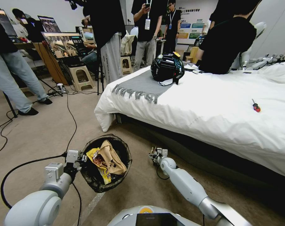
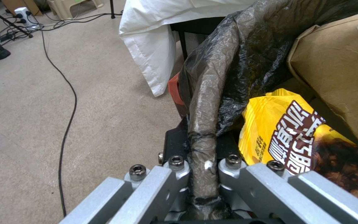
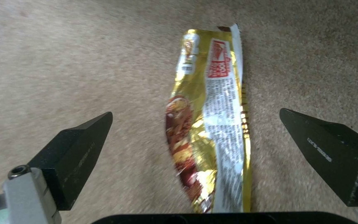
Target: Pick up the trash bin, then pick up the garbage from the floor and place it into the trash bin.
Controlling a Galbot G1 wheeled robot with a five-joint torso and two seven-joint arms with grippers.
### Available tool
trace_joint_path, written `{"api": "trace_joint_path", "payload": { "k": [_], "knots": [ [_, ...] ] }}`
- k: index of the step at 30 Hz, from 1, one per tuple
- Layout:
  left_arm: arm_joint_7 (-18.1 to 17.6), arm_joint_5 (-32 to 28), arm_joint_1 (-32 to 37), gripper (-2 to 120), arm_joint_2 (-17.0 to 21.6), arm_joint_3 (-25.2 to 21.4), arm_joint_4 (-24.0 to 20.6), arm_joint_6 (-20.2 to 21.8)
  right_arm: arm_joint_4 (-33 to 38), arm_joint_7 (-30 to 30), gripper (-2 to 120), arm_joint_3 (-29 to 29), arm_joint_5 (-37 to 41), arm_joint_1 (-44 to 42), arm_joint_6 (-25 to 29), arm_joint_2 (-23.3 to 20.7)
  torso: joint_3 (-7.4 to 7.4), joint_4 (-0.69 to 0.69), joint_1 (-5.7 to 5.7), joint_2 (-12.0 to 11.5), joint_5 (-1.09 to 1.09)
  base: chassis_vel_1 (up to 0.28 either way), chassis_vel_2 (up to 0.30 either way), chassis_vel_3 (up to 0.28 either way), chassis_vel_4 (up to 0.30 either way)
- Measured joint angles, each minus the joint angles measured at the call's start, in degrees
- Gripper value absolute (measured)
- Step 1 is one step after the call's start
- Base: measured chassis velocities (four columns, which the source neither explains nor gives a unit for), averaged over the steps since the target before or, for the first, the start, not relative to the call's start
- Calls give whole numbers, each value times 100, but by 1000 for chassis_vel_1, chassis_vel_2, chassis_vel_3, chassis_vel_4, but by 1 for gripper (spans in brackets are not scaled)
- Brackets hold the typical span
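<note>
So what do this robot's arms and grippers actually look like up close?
Both arms are smooth, rounded pale-grey shells with silver metal joints. The left gripper has bare aluminium linkage bars with silver-grey hex bolts, and a black cable runs to it. The right gripper has two black wedge-shaped fingers with small white lettering.

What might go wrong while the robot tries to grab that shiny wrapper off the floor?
The gold wrapper lies flat on the carpet between the right gripper's open fingers, so they may slide over it or only pinch a corner. The left gripper holds the trash bin just by its bag-covered rim, and the bin looks tilted; the yellow snack bag and brown paper could spill out, or the slick bag could slip.
</note>
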Motion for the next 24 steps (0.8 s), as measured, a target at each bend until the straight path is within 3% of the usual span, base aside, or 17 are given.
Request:
{"api": "trace_joint_path", "payload": {
  "k": [24],
  "knots": [
    [18,0,-27,1,30,23,82,-17,-1025,-214,100,17,-388,392,214,326,0,0,0,0,-1,0,0,0,0]
  ]
}}
